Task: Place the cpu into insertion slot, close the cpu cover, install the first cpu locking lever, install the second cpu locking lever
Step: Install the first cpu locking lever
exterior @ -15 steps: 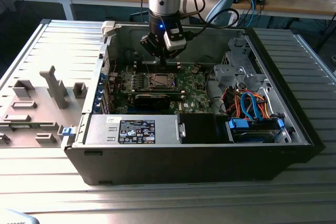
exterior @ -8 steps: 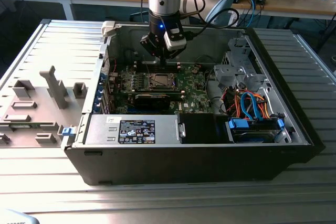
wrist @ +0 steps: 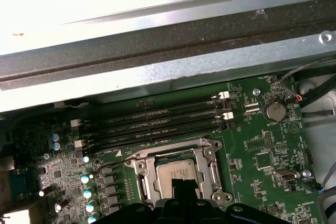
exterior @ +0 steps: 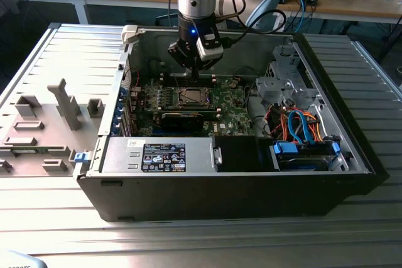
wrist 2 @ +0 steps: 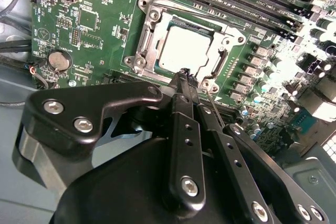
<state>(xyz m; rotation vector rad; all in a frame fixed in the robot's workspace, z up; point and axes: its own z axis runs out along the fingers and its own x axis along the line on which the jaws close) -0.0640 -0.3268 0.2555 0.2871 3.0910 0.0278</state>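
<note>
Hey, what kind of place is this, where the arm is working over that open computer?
Probably a robotics lab or workshop test bench. An open computer case lies on a ribbed metal table, the gripper hangs over its green motherboard, and a wooden bench behind holds cables and parts.

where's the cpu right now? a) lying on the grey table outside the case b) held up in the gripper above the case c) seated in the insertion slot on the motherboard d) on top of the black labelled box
c: the cpu lies flat in the insertion slot with the cpu cover framing it, and the gripper is just above its edge.
</note>
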